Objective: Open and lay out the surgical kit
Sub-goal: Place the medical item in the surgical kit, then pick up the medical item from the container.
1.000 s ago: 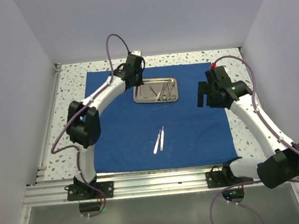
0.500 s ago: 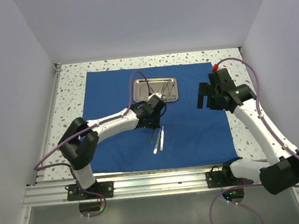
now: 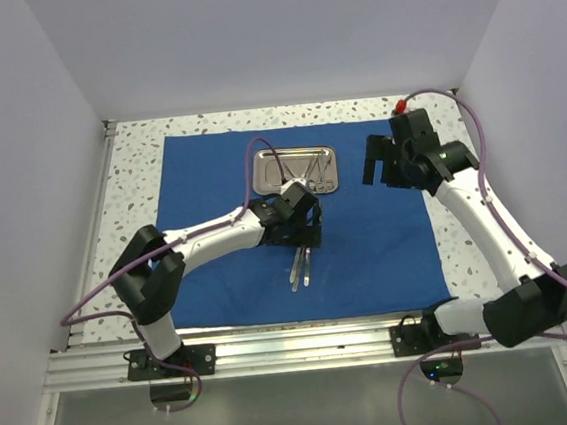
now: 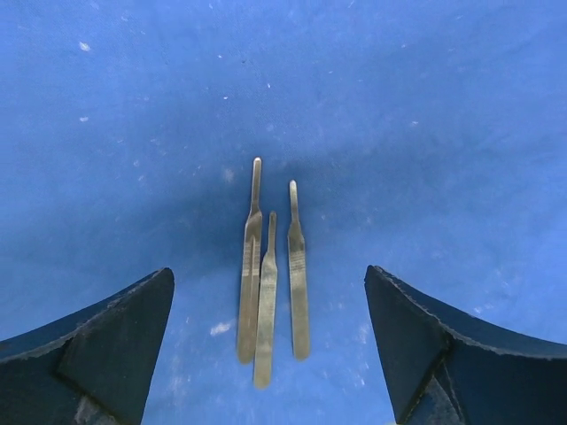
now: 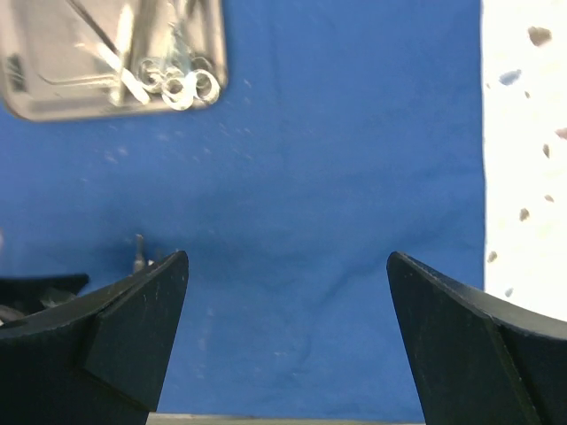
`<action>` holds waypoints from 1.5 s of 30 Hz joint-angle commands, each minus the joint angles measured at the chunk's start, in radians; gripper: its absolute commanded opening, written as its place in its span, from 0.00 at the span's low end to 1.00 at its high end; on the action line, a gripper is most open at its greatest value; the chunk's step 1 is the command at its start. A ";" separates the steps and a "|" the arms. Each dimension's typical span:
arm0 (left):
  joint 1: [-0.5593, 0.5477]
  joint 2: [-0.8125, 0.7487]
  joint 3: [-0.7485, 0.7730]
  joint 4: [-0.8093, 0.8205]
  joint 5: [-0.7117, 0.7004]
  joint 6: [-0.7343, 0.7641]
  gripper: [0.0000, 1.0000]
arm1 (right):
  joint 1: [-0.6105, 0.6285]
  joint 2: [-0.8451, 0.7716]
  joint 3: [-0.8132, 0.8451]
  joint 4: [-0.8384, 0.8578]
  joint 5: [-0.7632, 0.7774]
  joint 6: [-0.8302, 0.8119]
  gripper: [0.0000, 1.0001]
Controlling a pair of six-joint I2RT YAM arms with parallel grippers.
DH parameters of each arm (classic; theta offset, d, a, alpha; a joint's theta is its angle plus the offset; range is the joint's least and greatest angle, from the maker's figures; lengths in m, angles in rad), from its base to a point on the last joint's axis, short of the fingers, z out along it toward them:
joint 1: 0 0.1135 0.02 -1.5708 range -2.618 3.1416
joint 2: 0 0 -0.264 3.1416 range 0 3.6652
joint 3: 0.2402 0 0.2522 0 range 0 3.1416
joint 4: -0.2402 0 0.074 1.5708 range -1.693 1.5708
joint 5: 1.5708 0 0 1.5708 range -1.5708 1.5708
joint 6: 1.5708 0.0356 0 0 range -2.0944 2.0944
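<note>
No text, label, brand, number or sign could be read anywhere in these views, whether on the blue cloth (image 3: 368, 255), the steel tray (image 3: 293, 151) or the loose instruments (image 3: 302, 268).

this is looking like a robotics lab test cell: plain pale walls (image 3: 16, 148) are boxing in a speckled tabletop (image 3: 132, 152), a white left arm (image 3: 211, 240) and right arm (image 3: 486, 223) are sitting bolted to an aluminium rail (image 3: 296, 344), purple cables (image 3: 251, 175) are trailing, and a blue cloth wrap (image 3: 368, 255) is lying spread across it.
</note>
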 commanded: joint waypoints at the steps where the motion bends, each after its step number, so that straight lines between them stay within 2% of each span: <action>1: 0.009 -0.109 0.098 -0.077 -0.052 0.006 0.93 | 0.006 0.093 0.137 0.119 -0.078 0.007 0.98; 4: 0.073 -0.165 0.124 -0.104 -0.048 0.049 0.93 | 0.027 0.260 0.237 0.122 -0.112 -0.002 0.96; 5: 0.099 -0.195 0.126 -0.105 -0.040 0.059 0.93 | 0.035 0.306 0.316 0.102 -0.111 -0.008 0.96; 6: 0.131 -0.208 0.124 -0.107 -0.014 0.072 0.94 | 0.048 0.408 0.361 0.084 -0.108 -0.016 0.96; 7: 0.206 -0.222 0.124 -0.110 0.003 0.098 0.94 | 0.052 0.451 0.404 0.064 -0.108 -0.021 0.96; 8: 0.243 -0.241 0.128 -0.110 0.015 0.115 0.94 | 0.055 0.497 0.474 0.045 -0.108 -0.019 0.95; 12: 0.371 -0.261 0.160 -0.130 0.002 0.223 0.97 | 0.055 0.663 0.588 0.062 -0.105 -0.025 0.92; 15: 0.431 -0.259 0.158 -0.133 0.001 0.283 0.98 | 0.056 0.813 0.715 0.016 -0.099 -0.033 0.80; 20: 0.490 -0.262 0.098 -0.099 0.054 0.314 0.97 | 0.061 0.990 0.883 -0.048 -0.094 -0.042 0.68; 28: 0.561 -0.210 0.105 -0.081 0.107 0.328 0.97 | 0.067 1.127 0.982 -0.102 -0.080 -0.063 0.51; 45: 0.609 -0.158 0.082 -0.050 0.149 0.334 0.96 | 0.096 1.194 0.944 -0.101 -0.069 -0.074 0.42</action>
